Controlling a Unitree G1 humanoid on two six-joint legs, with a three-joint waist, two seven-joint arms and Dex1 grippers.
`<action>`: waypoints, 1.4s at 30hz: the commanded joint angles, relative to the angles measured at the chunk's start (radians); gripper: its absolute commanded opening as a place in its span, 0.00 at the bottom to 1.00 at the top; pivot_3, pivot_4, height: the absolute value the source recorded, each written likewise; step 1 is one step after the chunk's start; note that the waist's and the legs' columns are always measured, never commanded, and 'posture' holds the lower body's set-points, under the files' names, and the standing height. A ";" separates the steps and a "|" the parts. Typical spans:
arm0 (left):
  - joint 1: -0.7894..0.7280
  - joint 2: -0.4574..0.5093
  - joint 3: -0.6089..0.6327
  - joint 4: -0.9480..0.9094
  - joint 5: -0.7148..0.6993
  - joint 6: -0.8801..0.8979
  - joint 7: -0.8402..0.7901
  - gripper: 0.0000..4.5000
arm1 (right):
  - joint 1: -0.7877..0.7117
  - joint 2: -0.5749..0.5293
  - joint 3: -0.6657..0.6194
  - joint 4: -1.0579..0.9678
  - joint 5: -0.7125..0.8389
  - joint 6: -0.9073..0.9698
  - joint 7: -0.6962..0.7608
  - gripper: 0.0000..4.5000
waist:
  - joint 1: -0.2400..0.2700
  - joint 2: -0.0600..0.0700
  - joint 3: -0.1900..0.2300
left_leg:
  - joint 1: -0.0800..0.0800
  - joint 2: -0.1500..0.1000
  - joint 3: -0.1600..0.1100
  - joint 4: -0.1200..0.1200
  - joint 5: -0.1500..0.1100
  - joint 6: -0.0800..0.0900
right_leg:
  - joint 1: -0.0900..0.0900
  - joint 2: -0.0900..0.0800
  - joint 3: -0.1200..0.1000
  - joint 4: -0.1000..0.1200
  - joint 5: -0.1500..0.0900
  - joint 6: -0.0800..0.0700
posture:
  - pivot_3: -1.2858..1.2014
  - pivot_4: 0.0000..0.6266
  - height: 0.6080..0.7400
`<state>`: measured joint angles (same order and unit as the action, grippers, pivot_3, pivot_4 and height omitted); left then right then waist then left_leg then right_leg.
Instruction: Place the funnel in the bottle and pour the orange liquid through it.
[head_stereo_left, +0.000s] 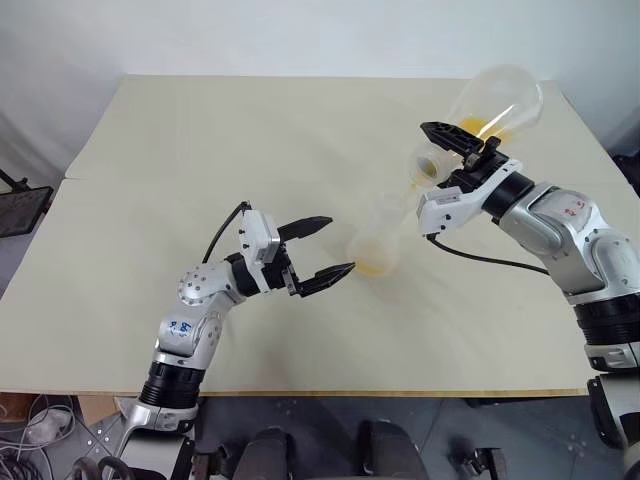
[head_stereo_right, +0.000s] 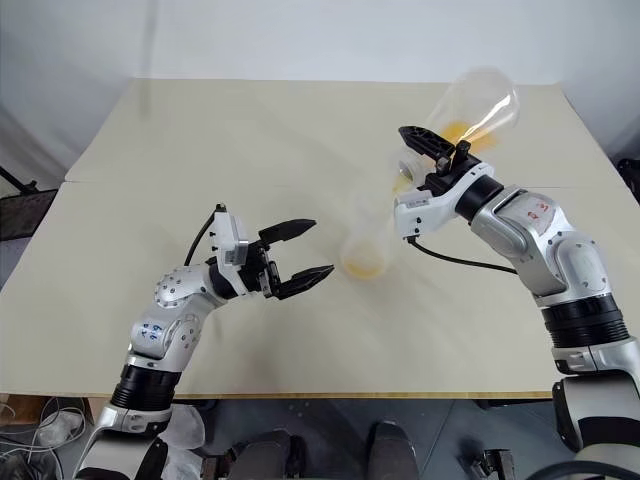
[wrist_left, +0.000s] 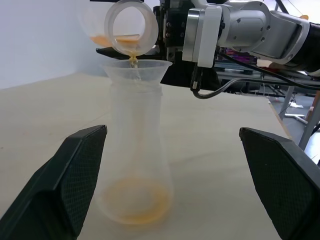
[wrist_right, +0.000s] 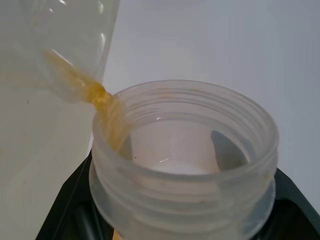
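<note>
The bottle, a small clear conical flask, stands upright mid-table with the clear funnel seated in its neck. My right gripper is shut on the neck of a larger clear flask, tilted mouth-down over the funnel. A thin stream of orange liquid runs from the flask's mouth into the funnel. More of it lies pooled in the bottle's base, and some is left in the tilted flask. My left gripper is open, its fingertips just left of the bottle, pointing toward it without touching it.
The beige table stretches wide around the bottle, with its front edge close below my arms. A black cable hangs from my right wrist above the tabletop. A dark object sits off the table's left side.
</note>
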<state>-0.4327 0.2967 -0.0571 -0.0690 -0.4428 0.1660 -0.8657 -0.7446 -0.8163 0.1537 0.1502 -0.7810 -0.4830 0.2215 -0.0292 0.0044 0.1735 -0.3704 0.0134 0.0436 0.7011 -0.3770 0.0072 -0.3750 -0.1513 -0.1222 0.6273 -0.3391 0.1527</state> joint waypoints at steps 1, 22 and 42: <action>-0.005 -0.005 0.002 -0.031 -0.006 -0.014 0.001 1.00 | -0.029 -0.024 -0.018 -0.022 0.003 -0.011 -0.024 0.55 | 0.000 0.000 0.000 | 0.000 0.000 0.000 0.000 0.000 0.000 | 0.000 0.000 0.000 0.000 0.000 0.000 | 0.52 0.24 1.00; -0.008 -0.037 0.001 -0.011 0.004 -0.037 0.019 1.00 | -0.046 -0.024 -0.016 -0.006 -0.025 -0.039 -0.045 0.55 | 0.000 0.000 0.000 | 0.000 0.000 0.000 0.000 0.000 0.000 | 0.000 0.000 0.000 0.000 0.000 0.000 | 0.52 0.24 1.00; -0.009 -0.057 0.000 0.000 0.014 -0.058 0.030 1.00 | -0.057 -0.021 -0.014 -0.007 -0.037 -0.045 -0.062 0.55 | 0.000 0.000 0.000 | 0.000 0.000 0.000 0.000 0.000 0.000 | 0.000 0.000 0.000 0.000 0.000 0.000 | 0.52 0.24 1.00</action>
<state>-0.4337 0.2466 -0.0573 -0.0613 -0.4301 0.1282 -0.8402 -0.7733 -0.8168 0.1538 0.1644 -0.8246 -0.5240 0.1824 -0.0293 0.0043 0.1735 -0.3704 0.0134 0.0436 0.7011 -0.3770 0.0072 -0.3750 -0.1513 -0.1222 0.6273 -0.3391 0.1527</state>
